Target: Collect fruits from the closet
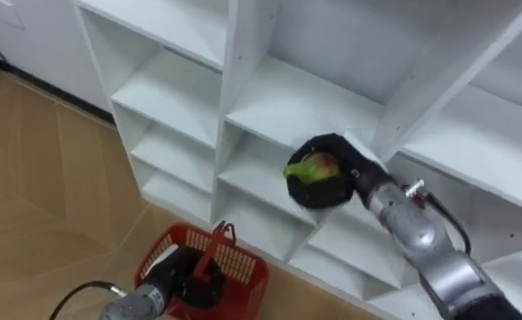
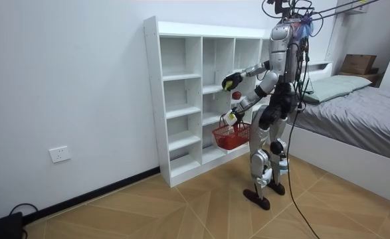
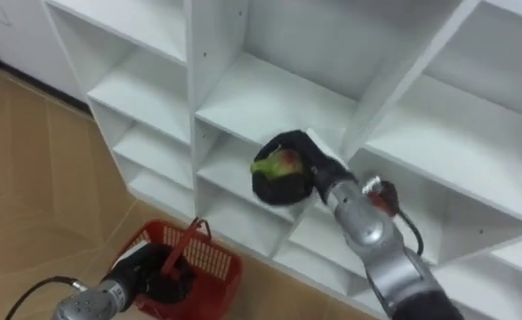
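1. In the centre of the frame, the right hand (image 1: 339, 182) has its fingers wrapped round a green-and-red fruit (image 1: 312, 166), just in front of a middle shelf of the white closet (image 1: 278, 98).
2. At lower left, the left hand (image 1: 186, 281) seems clamped on the handle of the red basket (image 1: 243, 267), though the grip is partly hidden.
3. The robot stands facing the closet, with a bed (image 2: 361, 106) at the room view's right.

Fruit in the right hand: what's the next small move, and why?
Probably lower the right hand toward the red basket: its fingers curl round the fruit in front of the shelves, and the left hand holds the basket below, to the left.
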